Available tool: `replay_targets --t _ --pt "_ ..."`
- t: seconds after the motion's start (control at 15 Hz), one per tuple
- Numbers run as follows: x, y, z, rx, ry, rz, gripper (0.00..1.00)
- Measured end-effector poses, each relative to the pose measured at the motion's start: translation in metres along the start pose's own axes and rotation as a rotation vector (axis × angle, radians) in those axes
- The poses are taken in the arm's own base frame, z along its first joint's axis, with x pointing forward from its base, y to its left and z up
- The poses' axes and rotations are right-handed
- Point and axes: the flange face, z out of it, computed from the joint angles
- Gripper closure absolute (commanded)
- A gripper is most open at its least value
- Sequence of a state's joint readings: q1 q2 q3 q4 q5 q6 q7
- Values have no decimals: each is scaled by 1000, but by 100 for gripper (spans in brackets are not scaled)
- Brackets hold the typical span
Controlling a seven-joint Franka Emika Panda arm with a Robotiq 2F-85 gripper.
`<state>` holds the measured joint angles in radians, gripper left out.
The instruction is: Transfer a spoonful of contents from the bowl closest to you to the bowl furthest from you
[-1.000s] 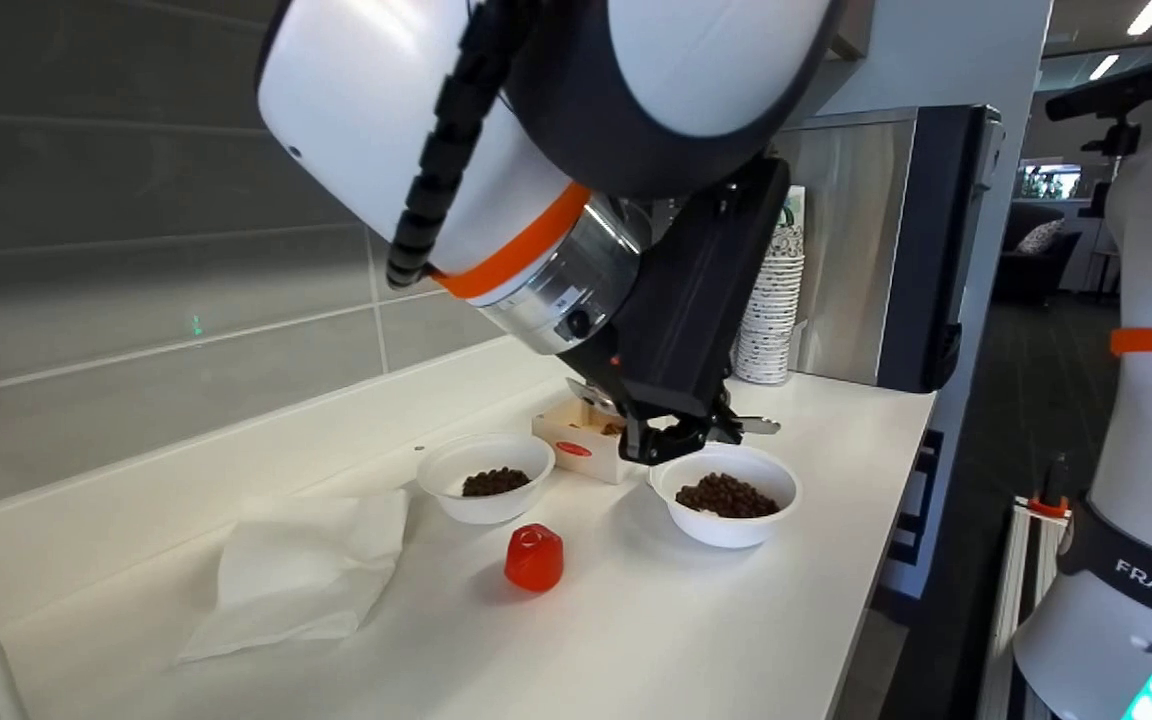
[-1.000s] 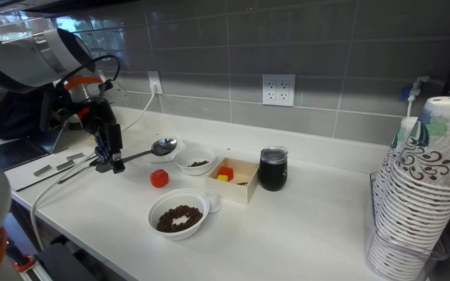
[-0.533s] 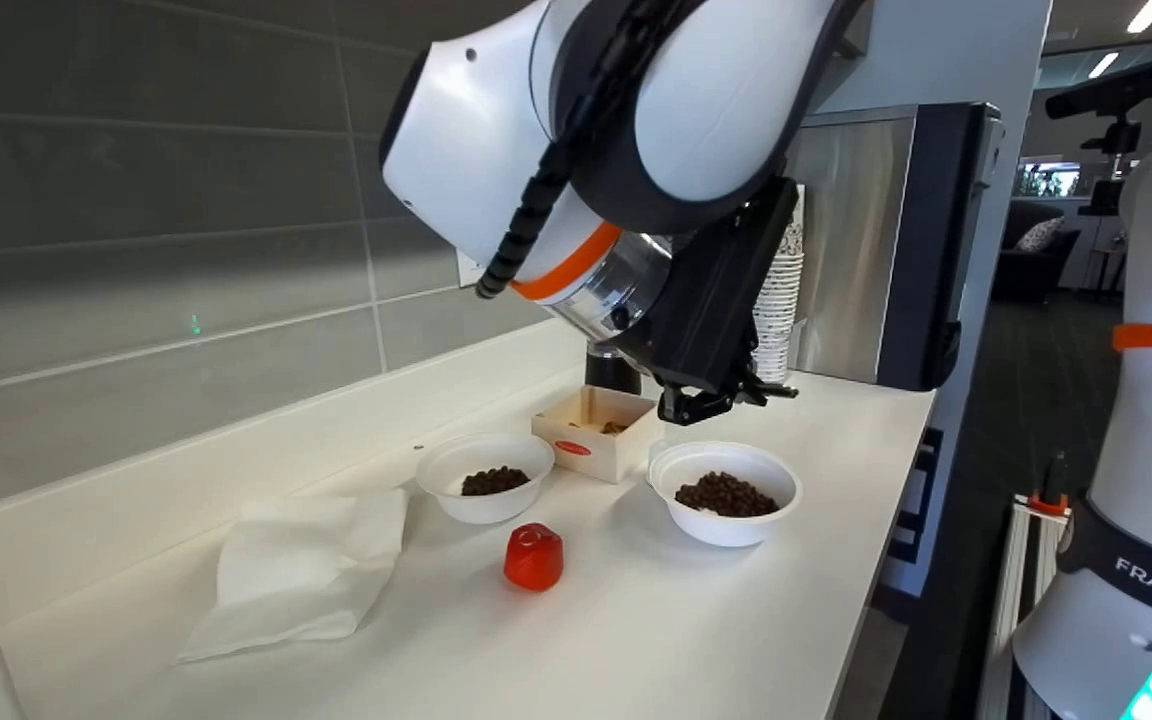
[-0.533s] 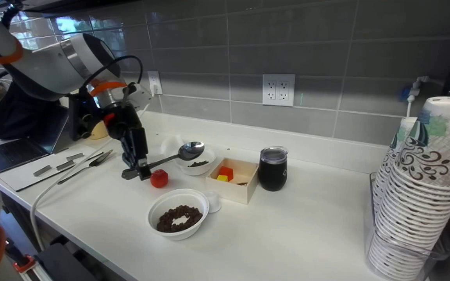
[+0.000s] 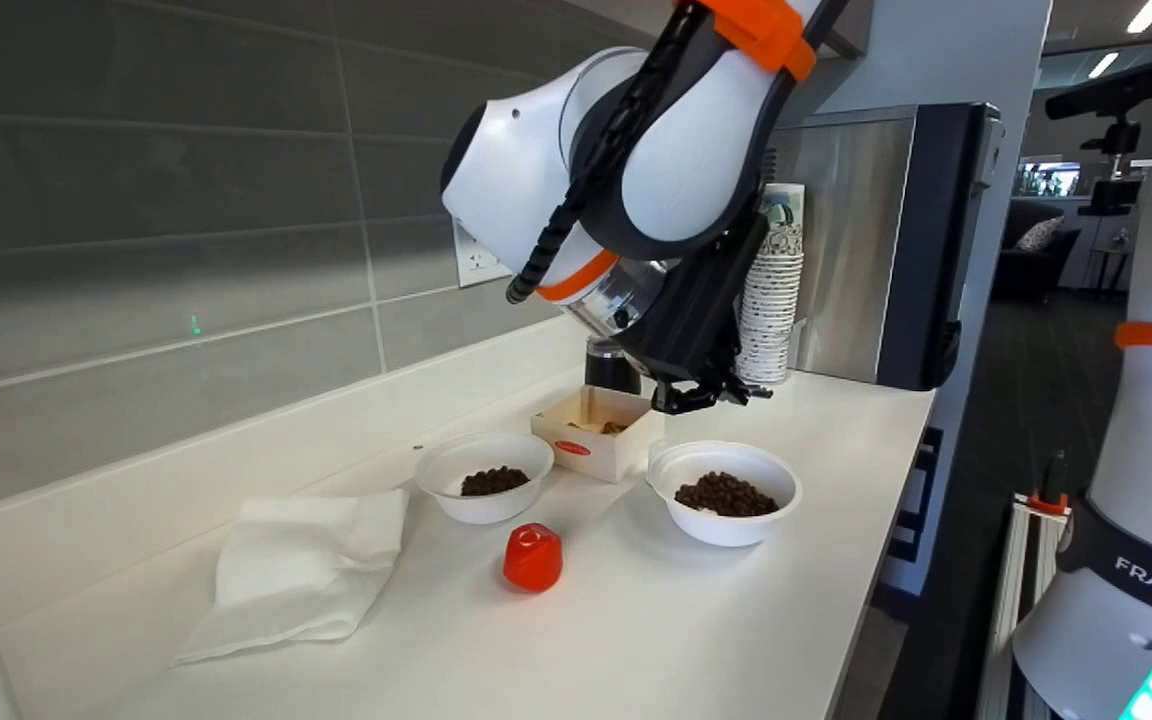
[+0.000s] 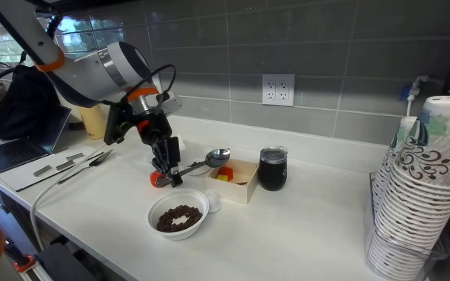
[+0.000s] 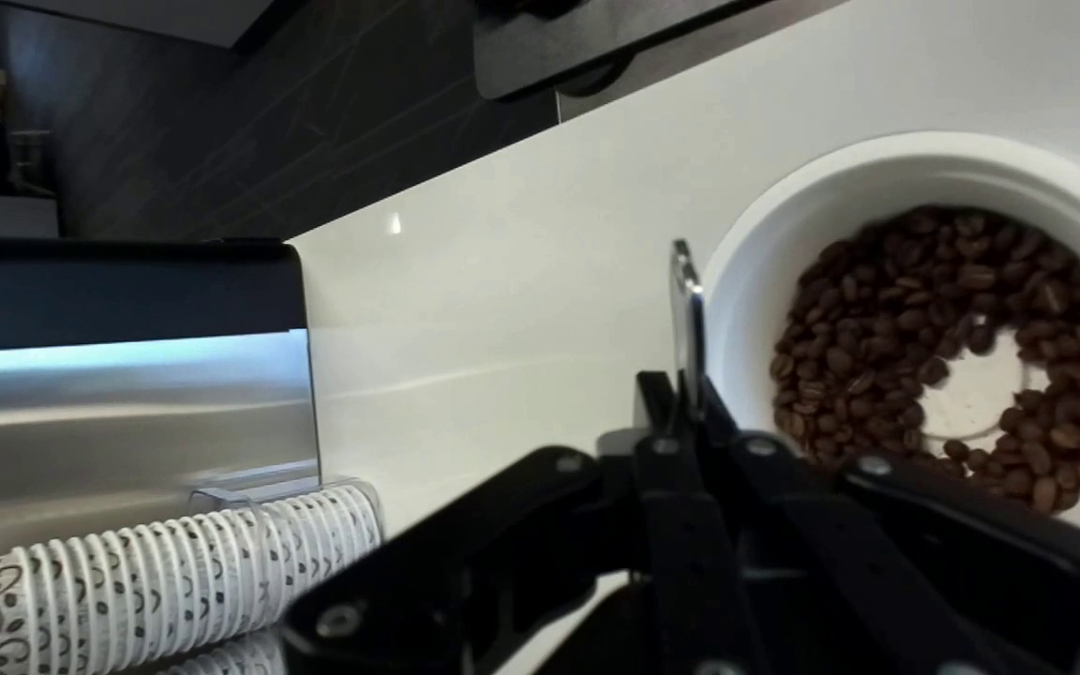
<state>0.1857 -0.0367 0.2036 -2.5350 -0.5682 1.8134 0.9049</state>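
I have the hand [image 6: 175, 178] pinched on the spoon [image 6: 216, 158] near the closer bowl [image 6: 162, 203]; if the flat handle [image 7: 688, 323] pivots while I dig, beans [image 7: 854, 347] may scatter.

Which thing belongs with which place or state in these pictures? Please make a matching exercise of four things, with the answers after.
Things:
1. spoon
2. brown beans
3. yellow block
4. paper cups

Places and states:
A. stacked together
B. inside the wooden box
C. held by the gripper
D. inside white bowls

Right pairs: 1-C; 2-D; 3-B; 4-A
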Motion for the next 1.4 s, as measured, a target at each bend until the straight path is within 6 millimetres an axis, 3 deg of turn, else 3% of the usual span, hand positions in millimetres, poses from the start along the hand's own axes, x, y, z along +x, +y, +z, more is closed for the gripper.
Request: replay_targets --t 0.33,0.87,0.93,1.07,1.4 --pt "23 -13 13 64 -3 -42 99" --pt "70 -10 10 150 39 -40 99" --pt "74 -10 12 157 36 -44 70" --pt "79 -10 16 161 23 -50 64" --pt "84 -10 25 164 -2 -44 25"
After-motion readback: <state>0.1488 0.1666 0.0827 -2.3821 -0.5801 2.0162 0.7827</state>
